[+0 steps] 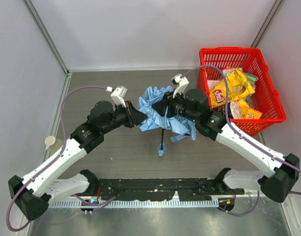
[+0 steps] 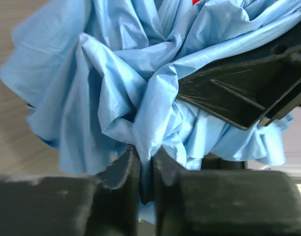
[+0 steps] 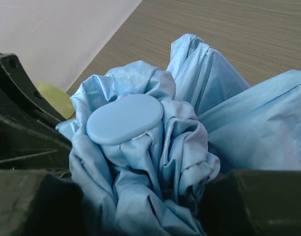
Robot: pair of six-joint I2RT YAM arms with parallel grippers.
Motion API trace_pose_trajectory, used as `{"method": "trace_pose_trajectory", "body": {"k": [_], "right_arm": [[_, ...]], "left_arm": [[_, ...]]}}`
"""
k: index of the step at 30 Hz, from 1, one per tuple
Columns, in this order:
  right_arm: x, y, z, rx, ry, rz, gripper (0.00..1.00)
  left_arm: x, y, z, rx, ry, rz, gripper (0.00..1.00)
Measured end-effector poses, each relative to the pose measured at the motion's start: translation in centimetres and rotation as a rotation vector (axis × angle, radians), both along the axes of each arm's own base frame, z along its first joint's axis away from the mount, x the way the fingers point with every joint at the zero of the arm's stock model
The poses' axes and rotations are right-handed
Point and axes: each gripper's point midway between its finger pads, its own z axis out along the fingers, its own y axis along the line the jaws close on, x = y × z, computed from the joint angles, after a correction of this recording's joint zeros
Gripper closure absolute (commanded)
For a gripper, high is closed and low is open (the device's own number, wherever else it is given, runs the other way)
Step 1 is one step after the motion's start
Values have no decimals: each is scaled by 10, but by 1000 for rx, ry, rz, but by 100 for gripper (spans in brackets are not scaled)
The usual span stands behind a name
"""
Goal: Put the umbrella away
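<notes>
Left pincer (image 2: 144, 164) tight on umbrella (image 2: 116, 88) fabric; right pincer (image 3: 143, 196) half-buried in folds, grip unclear

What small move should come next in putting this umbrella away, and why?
Probably the left gripper should draw its pinched fold in toward the shaft: the fabric of the umbrella lies loosely bunched, the shaft is extended, and the right gripper sits around the capped tip.
</notes>
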Motion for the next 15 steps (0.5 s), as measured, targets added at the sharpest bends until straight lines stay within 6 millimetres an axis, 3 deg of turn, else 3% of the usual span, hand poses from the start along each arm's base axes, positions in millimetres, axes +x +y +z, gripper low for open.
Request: {"method": "trace_pose_trajectory", "body": {"k": [4, 11, 15], "right_arm": [[-9, -3, -1, -17, 1, 54, 99], [-61, -7, 35, 138, -37, 360, 99], [-72, -19, 30, 214, 24, 454, 99]], "left_arm": [[0, 15, 0, 58, -49, 46, 100], [-26, 29, 31, 68, -257, -21, 100], [-41, 31, 32, 71, -338, -77, 100]]}}
